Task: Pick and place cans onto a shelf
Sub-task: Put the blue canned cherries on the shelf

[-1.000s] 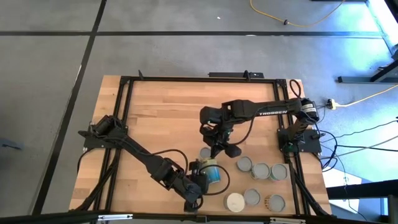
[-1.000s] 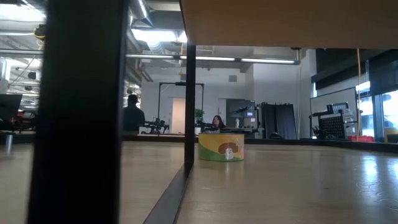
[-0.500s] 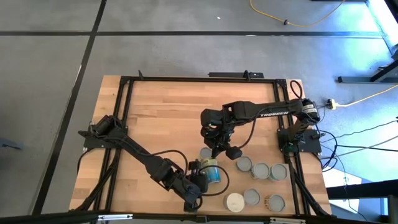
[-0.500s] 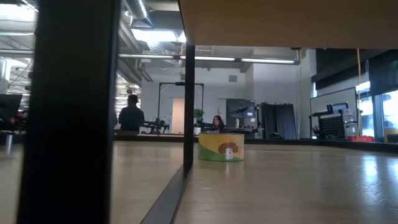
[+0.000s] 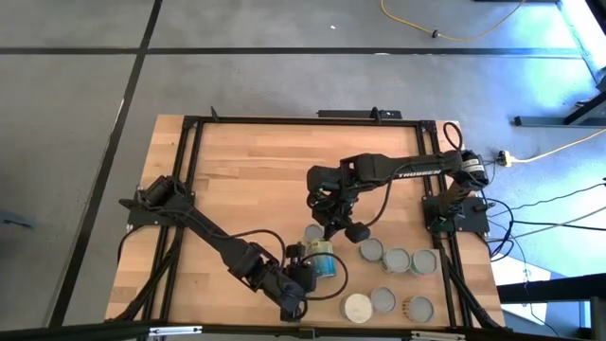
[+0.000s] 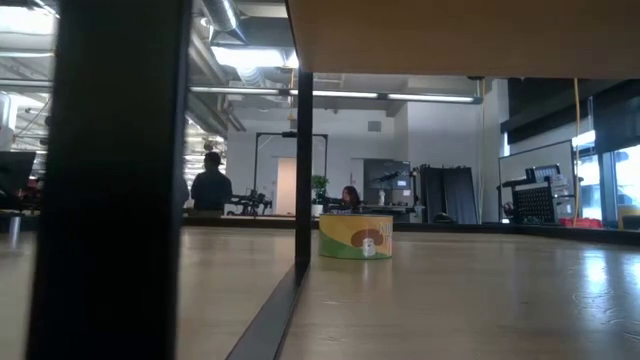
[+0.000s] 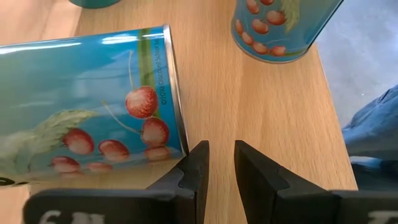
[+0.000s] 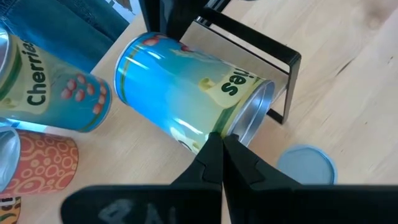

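A blue cherry-label can [image 5: 320, 260] is held on its side in the air above the plank table, between my two grippers. My left gripper [image 7: 216, 163] is at its end rim, fingers a narrow gap apart with only bare wood between them. My right gripper [image 8: 219, 148] is shut, its tips at the can's [image 8: 186, 87] side near the silver end. Several cans stand upright near the table's front right [image 5: 396, 259], and another stands by the right gripper [image 5: 312, 232]. The shelf [image 6: 460, 35] shows only in the low view, as a pale panel overhead. My left gripper touches the can's end rim [image 7: 182, 147] with the outer side of one finger [image 7: 196, 163], coming in slanting downward. Nothing is pinched between its fingers. My right gripper's shut fingertips [image 8: 215, 144] meet the can's side by its silver end [image 8: 249, 118], slanting down from above; whether they press or pinch it I cannot tell.
A second upright cherry can [image 7: 280, 28] stands close to the table's edge [image 7: 326, 93]. A yellow-green mushroom can [image 6: 355, 237] stands alone in the low view, beside a black post [image 6: 304, 170]. People sit in the room behind the table.
The dark bar close to the low camera has moved a little to that picture's left. Both grippers and the blue can have stayed in place.
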Robot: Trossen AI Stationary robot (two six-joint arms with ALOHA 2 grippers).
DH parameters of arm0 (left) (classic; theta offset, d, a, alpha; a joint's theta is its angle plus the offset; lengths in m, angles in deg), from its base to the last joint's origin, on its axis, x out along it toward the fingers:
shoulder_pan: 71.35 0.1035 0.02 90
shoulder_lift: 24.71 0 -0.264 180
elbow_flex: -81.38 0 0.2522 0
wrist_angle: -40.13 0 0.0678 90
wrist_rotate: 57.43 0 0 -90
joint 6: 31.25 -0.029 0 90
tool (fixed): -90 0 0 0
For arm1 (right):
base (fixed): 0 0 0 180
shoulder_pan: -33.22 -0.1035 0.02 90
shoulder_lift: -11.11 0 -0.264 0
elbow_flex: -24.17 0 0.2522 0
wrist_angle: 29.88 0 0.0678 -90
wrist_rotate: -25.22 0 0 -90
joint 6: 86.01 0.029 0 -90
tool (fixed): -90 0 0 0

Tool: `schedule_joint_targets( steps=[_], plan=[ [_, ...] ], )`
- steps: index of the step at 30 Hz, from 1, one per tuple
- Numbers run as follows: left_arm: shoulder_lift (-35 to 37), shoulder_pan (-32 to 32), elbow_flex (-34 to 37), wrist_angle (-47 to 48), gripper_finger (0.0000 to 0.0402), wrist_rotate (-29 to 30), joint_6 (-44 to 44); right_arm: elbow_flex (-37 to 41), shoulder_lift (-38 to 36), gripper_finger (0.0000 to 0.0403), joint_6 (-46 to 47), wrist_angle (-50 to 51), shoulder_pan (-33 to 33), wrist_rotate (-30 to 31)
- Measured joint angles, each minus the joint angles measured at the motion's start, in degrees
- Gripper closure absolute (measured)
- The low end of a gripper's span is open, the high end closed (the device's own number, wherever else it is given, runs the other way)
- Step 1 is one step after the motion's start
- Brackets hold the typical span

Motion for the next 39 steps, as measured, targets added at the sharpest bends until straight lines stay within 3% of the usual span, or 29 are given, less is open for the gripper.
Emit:
schedule_joint_targets(
  steps=[6, 12, 20, 27, 39],
  plan=[
    [0.0, 0.0, 0.0, 0.2, 0.0331, 1.2, -0.1, -0.2, 0.0, 0.0403, 0.0, 0.5, -0.1, -0.1],
    [0.0, 0.0, 0.1, 2.0, 0.0331, 3.3, 0.5, -5.7, -0.1, 0.0403, -0.1, 3.9, -0.3, -0.8],
    [-0.1, 1.0, 0.2, 4.2, 0.033, 11.5, 1.6, -9.0, 0.3, 0.0403, -0.1, 5.9, -3.1, -0.9],
    [-0.1, 1.0, -0.4, 4.2, 0.033, 8.1, 0.7, -8.7, 0.2, 0.0403, 0.1, 6.3, -4.8, 3.2],
    [0.0, 0.7, -8.6, 18.2, 0.033, 4.6, 0.4, -8.7, 0.2, 0.0403, 1.0, 6.6, -4.6, 3.5]
  ],
)
